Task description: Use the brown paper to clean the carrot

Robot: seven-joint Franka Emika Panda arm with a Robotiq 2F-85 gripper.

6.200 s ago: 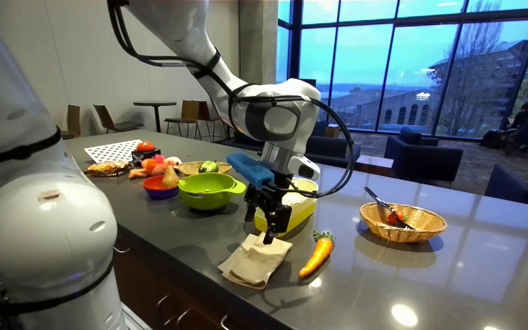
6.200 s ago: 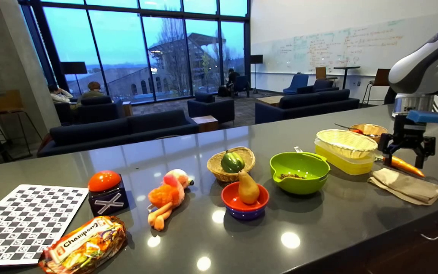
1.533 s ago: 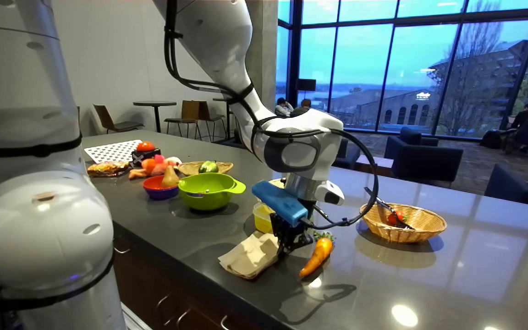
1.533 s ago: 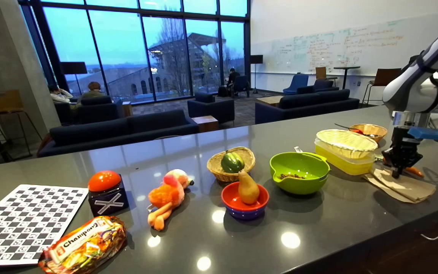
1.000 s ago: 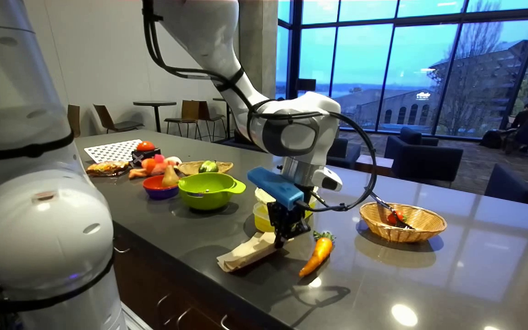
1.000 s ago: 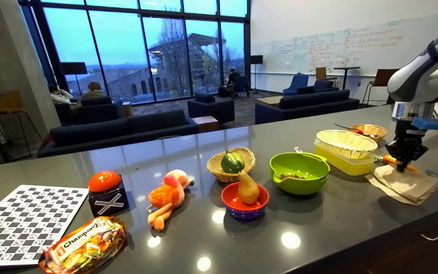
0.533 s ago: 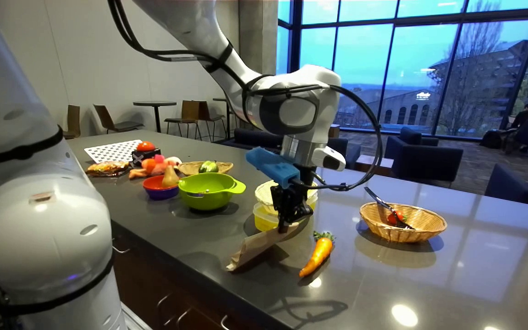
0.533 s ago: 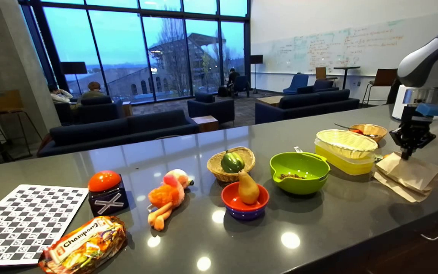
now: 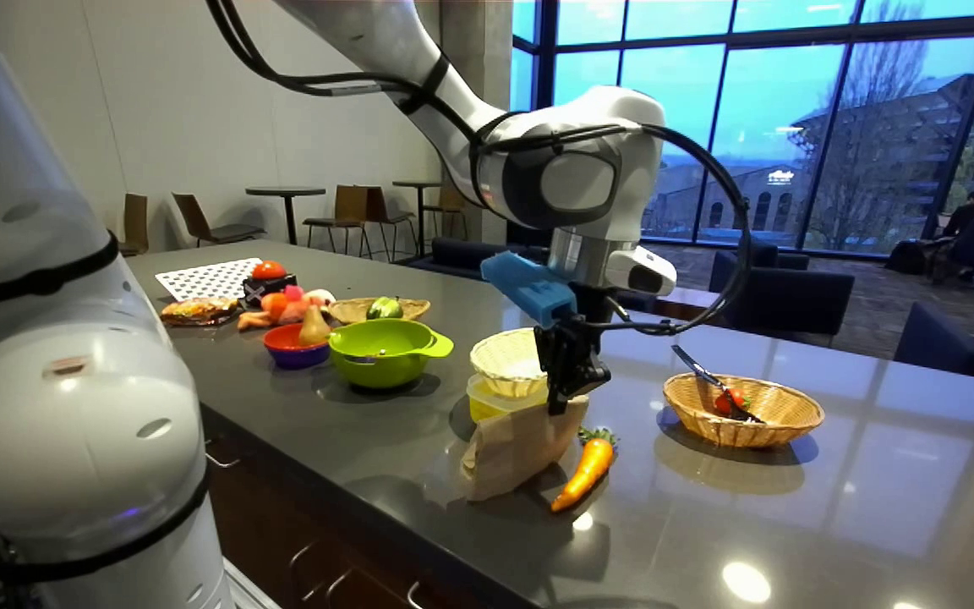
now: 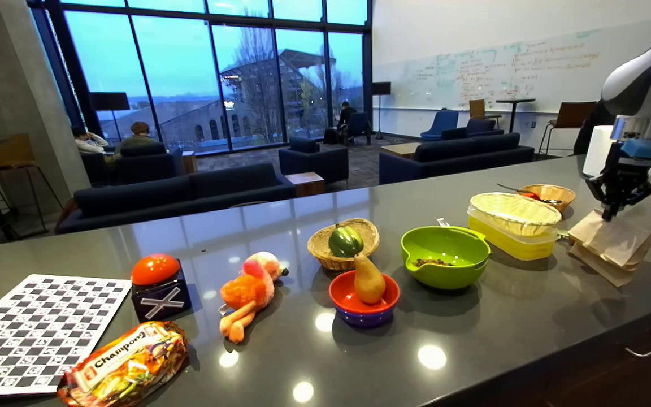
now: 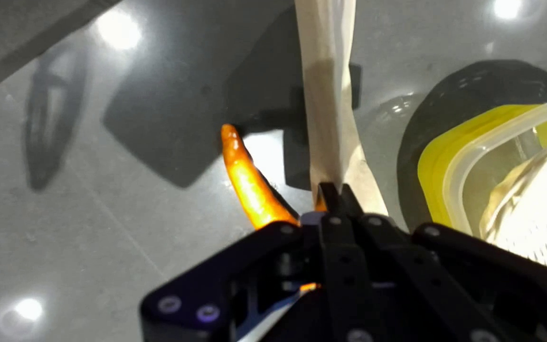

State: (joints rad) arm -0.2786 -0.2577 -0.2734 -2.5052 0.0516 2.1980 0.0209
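Observation:
Pinched at its top edge, the brown paper hangs folded and steep from my gripper, whose fingers are shut on it. In the wrist view the paper runs away from the fingertips as a narrow strip. Just beside it lies the orange carrot, flat on the counter, tip toward the counter's front edge; paper and carrot look apart. The wrist view has the carrot left of the paper, its top end hidden by the gripper. Whether the paper's lower edge touches the counter, I cannot tell.
Close behind the paper stands a yellow tub with a pale basket on top. A wicker basket with a tomato and dark utensil sits past the carrot. A green bowl and a red bowl with a pear stand farther off.
Earlier the paper lay flat under the open gripper. The jaws then shut on its edge, and over the last second the paper has risen and swung toward the carrot, which has not moved.

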